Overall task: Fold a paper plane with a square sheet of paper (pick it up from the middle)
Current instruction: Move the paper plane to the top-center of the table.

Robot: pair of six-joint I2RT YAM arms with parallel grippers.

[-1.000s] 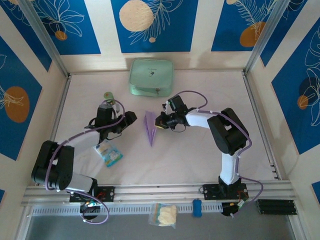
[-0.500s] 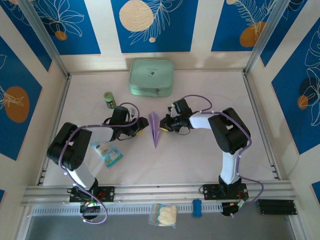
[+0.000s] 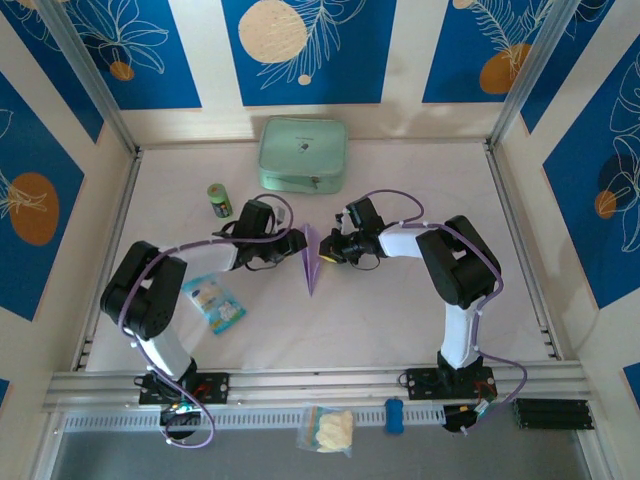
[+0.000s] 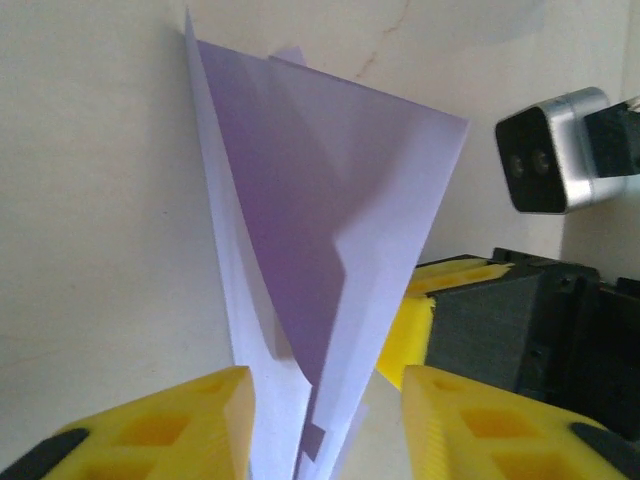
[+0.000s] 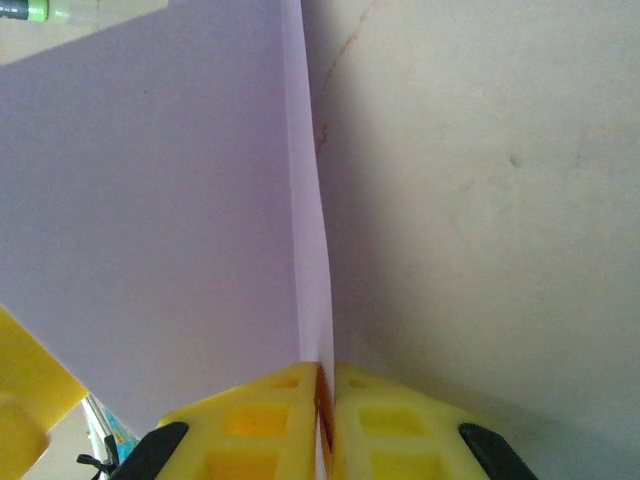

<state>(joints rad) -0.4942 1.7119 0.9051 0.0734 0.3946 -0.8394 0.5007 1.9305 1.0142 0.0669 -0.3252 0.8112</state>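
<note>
The plane (image 3: 311, 262) is held on edge between both grippers. The right gripper (image 5: 326, 420) is pinched tight on its fold. The left gripper (image 4: 325, 420) is set astride it, jaws narrowly apart, the right one just beyond the paper. The table (image 3: 302, 153) is seen past both jaws. A bottle (image 3: 219, 200) and packet (image 3: 216, 303) lie behind the left jaws.

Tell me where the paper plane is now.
In the top view, the paper plane sits mid-table between the left tool and right tool, nearer than the mint-green pouch.
</note>
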